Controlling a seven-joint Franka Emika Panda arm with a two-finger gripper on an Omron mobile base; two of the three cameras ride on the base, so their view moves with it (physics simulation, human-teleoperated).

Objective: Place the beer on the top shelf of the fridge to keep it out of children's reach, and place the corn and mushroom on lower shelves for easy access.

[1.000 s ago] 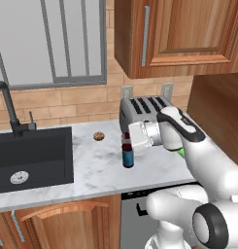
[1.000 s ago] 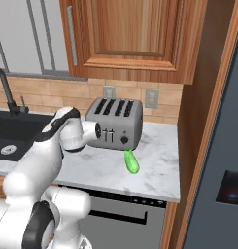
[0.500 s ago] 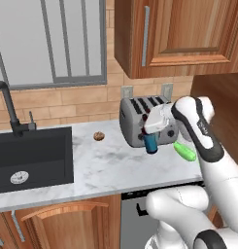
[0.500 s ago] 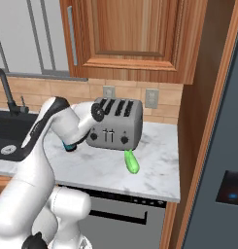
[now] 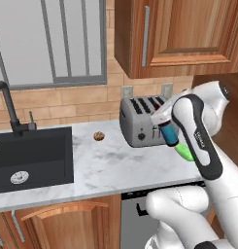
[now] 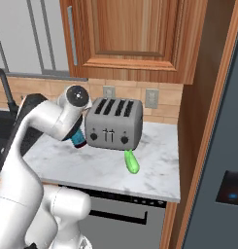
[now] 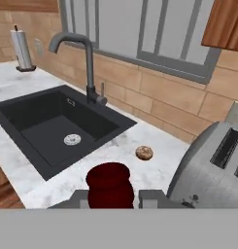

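My claw (image 7: 113, 197) is clenched on the beer (image 7: 109, 184), lifted before the toaster (image 5: 140, 121); corn (image 6: 131, 162) lies at its front, mushroom (image 5: 98, 136) to its sink side.

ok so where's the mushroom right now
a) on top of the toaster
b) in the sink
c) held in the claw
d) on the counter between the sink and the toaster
d: the mushroom lies on the marble counter, apart from both the sink and the toaster, while the claw is shut on the beer instead.
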